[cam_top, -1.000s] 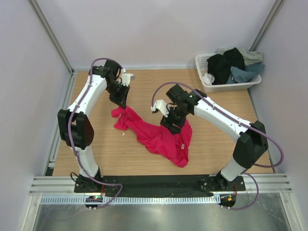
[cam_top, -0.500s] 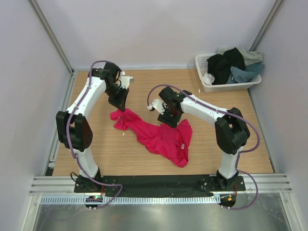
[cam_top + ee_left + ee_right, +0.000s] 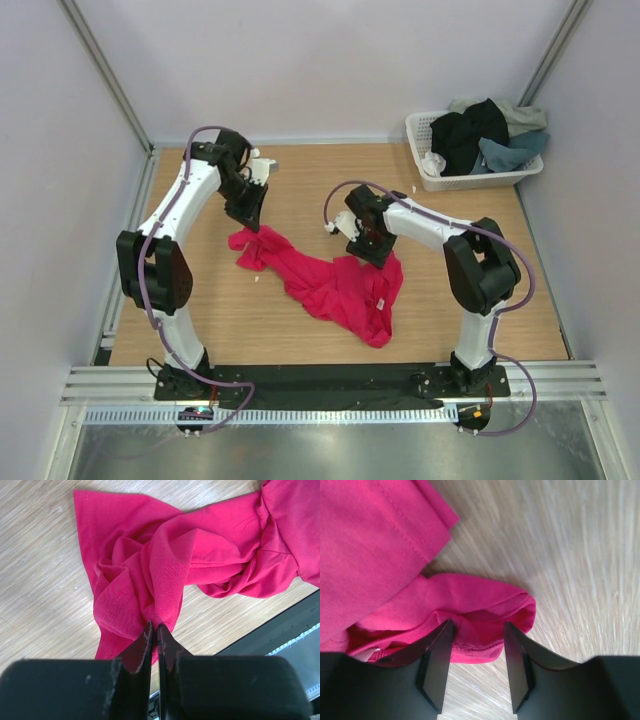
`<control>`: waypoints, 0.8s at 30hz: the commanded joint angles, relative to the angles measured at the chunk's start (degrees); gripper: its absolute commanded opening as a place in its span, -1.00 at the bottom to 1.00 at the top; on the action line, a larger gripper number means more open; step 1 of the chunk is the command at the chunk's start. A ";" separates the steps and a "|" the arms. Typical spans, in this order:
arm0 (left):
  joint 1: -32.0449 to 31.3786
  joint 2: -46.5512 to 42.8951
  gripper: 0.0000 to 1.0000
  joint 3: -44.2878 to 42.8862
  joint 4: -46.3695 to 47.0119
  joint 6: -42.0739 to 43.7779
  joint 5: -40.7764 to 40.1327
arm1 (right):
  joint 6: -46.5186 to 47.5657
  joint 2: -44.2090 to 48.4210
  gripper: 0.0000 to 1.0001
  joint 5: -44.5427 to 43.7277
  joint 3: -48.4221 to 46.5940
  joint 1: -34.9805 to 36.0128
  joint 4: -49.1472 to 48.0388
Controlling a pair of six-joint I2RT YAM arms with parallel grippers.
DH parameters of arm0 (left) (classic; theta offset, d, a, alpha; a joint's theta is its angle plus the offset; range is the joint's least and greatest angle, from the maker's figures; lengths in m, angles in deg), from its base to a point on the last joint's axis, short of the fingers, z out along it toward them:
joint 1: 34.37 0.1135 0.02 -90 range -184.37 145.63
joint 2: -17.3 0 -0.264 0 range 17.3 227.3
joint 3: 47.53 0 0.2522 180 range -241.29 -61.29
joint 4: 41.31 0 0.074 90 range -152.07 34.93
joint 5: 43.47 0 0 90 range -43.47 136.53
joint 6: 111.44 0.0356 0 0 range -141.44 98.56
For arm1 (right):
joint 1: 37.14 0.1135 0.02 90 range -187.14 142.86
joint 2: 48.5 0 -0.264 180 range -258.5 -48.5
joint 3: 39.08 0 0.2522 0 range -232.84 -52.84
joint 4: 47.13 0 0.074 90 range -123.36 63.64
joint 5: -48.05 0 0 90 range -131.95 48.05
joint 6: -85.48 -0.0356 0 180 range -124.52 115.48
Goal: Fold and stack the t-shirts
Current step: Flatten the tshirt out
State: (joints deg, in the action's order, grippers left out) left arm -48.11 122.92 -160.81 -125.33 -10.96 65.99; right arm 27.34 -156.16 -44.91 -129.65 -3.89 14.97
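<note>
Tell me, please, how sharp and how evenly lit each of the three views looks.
Top external view: even, soft light, sharp throughout, the crimson-pink t-shirt crisp, shadows faint. Left wrist view: folds and stitching in focus; the left gripper is a dark, soft shape. Right wrist view: table grain smeared, hem stitching readable, the right gripper near-black.

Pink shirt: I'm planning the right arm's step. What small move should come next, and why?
Probably close the right end effector: its open jaws straddle a rolled edge of the pink shirt, while the left end effector pinches a fold at the other end.
</note>
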 commanded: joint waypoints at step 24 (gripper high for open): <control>4.07 5.38 -1.00 -13.68 0.65 0.51 -4.35 | -1.53 1.47 -0.64 -7.85 -11.17 -17.00 0.18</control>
State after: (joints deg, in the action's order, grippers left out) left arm -44.07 127.29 -172.62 -124.74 -10.59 61.07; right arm 27.55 -157.38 -51.27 -141.15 -21.83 15.08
